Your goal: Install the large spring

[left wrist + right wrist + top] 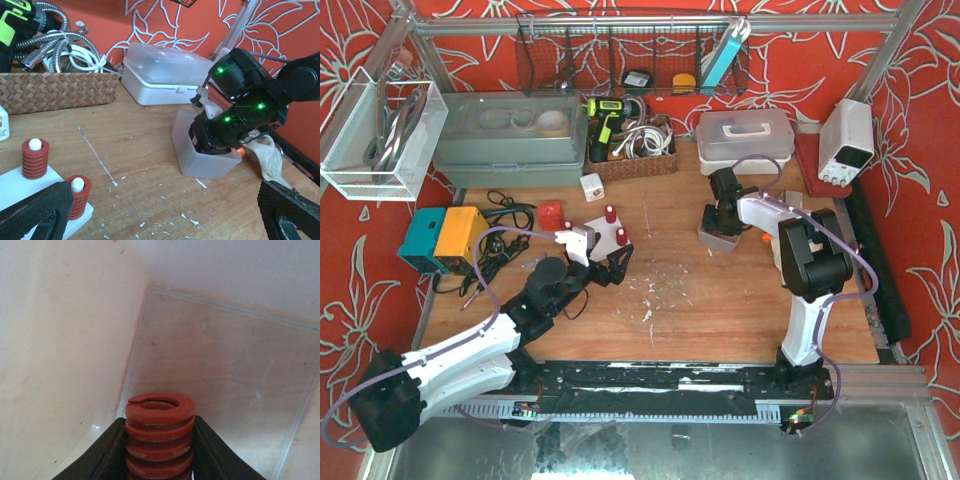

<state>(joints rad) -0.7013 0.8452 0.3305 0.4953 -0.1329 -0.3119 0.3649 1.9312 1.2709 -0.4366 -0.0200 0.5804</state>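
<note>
My right gripper (718,228) reaches down into a translucent bin (708,238) at the table's right of middle. In the right wrist view it (159,421) is shut on a large red coil spring (160,437), whose open top end faces up towards the camera. My left gripper (605,262) is open and empty, just in front of a white base (582,238) with pegs. Three red springs (35,159) (78,196) sit on white-tipped pegs of that base (15,187). The left wrist view shows its wide-open gripper (162,220) and, beyond it, the bin (200,155) with the right arm in it.
A wicker basket (635,160) with hoses and a drill stands at the back. A white lidded box (745,140) and a power supply (847,140) are at back right. A grey tote (510,140), a teal-yellow box (445,238), cables (505,215) and a red block (550,213) are at left.
</note>
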